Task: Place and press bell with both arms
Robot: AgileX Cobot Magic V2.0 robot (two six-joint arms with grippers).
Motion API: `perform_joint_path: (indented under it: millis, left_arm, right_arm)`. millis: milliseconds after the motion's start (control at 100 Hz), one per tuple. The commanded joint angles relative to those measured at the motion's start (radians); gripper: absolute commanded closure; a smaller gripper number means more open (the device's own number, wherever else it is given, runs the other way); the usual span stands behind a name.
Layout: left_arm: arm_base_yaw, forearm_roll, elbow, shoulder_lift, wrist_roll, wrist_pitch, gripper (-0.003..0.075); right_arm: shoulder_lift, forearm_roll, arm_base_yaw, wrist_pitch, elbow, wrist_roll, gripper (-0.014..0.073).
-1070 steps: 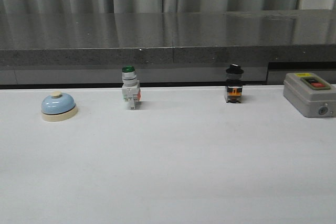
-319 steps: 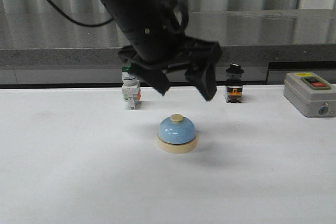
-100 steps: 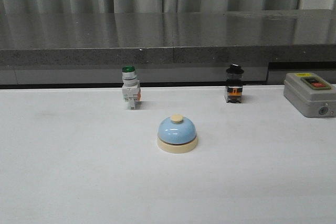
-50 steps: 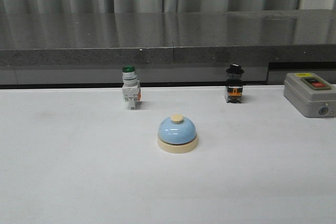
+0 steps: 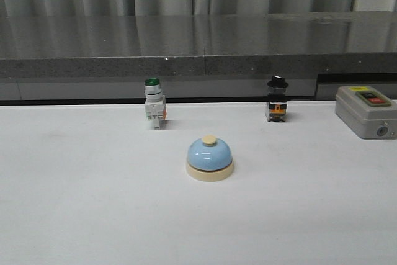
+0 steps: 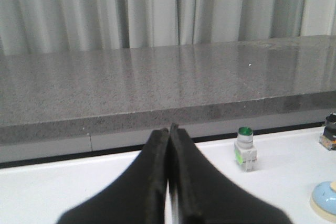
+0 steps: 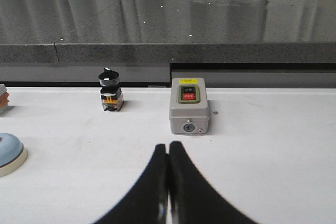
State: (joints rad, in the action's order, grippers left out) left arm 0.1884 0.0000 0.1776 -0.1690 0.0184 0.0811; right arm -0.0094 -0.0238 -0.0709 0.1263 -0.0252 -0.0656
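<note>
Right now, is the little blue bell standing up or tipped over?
Standing up. The bell sits flat on its cream base on the table, button pointing straight up.

A green-capped white push-button switch (image 5: 154,111) stands upright on the white table (image 5: 93,215), beyond the closed left jaws. A black-capped switch (image 5: 276,99) and a grey ON/OFF control box (image 5: 365,112) sit beyond the closed right jaws, the box nearly straight ahead.

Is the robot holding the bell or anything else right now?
No, nothing is held. The left gripper and right gripper are both shut with nothing between their fingers. The bell sits alone on the table.
</note>
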Motion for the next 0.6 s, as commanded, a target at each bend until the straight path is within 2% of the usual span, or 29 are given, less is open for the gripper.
perform_joint_path:
  millis: [0,240,590]
  left_arm:
    - [-0.026,0.0,-0.035,0.038,0.011,-0.094,0.0741]
    - [-0.098,-0.014,-0.179,0.157,0.013,-0.094,0.0741]
    - [-0.115,-0.014,-0.22,0.204,0.018,-0.1,0.0741]
  right_arm:
    - [-0.018,0.005,0.008,-0.09,0.013,0.002,0.0654]
    - [-0.018,0.005,0.008,-0.09,0.013,0.002,0.0654]
    - [-0.018,0.005,0.008,-0.09,0.013,0.002,0.0654]
